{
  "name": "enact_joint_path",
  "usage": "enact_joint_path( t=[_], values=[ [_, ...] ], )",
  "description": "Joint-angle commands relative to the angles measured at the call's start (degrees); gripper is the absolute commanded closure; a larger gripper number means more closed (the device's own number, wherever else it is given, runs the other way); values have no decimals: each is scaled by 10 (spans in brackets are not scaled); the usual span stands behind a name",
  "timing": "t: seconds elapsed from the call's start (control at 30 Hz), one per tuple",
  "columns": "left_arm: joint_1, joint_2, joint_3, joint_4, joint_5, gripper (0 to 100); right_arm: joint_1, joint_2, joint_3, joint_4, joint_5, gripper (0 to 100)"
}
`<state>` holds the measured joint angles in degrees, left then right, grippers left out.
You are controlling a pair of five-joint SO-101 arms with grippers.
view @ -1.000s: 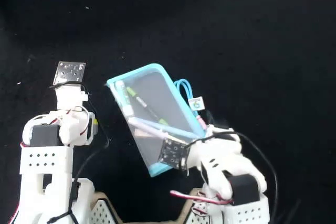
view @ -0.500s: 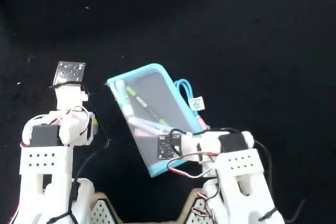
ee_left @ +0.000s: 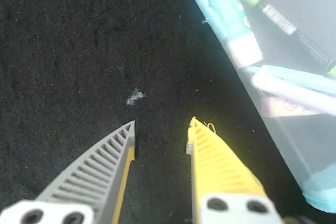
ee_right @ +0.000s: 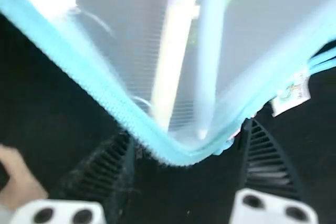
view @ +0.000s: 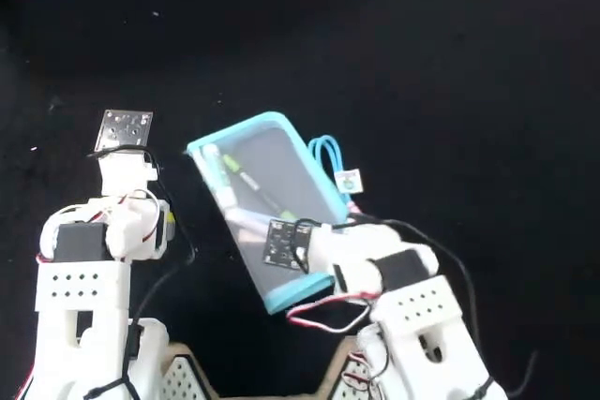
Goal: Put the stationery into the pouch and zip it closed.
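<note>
The pouch [view: 281,156], grey mesh with a light blue border, lies slanted on the black table [view: 450,91] between the two arms. The stationery [view: 239,185] lies inside it, seen through the mesh. In the left wrist view the pieces are a white-capped tube [ee_left: 226,14] along the pouch's edge, a green-tipped pen [ee_left: 257,1] next to it, and a pale blue pen [ee_left: 299,77] lying crosswise. A blue cord [view: 326,152] with a small tag [view: 349,181] loops out from the pouch's long side, toward the right arm. The left gripper [ee_left: 161,124] hovers over bare table just beside the pouch, its grey and yellow fingers spread apart with nothing between them. The right arm leans over the near end of the pouch. The right gripper [ee_right: 186,135] has its two black fingers spread wide, one on each side of the pouch's zippered blue corner. It cannot be told whether they touch the fabric, or whether the zip is closed.
</note>
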<state>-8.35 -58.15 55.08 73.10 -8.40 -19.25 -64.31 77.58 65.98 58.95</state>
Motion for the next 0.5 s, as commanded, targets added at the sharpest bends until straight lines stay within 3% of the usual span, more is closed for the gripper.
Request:
enact_joint_path(
  t=[0.0,0.23,0.37,0.47],
  values=[
    [-4,-6,-12,-10,3,834,-23,-51,11,-11,-17,719],
    [-4,-6,-11,-10,3,834,-21,-116,111,-85,-17,727],
    [-4,-6,-11,-9,3,834,-20,-138,175,-178,-17,829],
    [-4,-6,-11,-9,3,834,-4,-149,163,-180,-18,903]
  ],
)
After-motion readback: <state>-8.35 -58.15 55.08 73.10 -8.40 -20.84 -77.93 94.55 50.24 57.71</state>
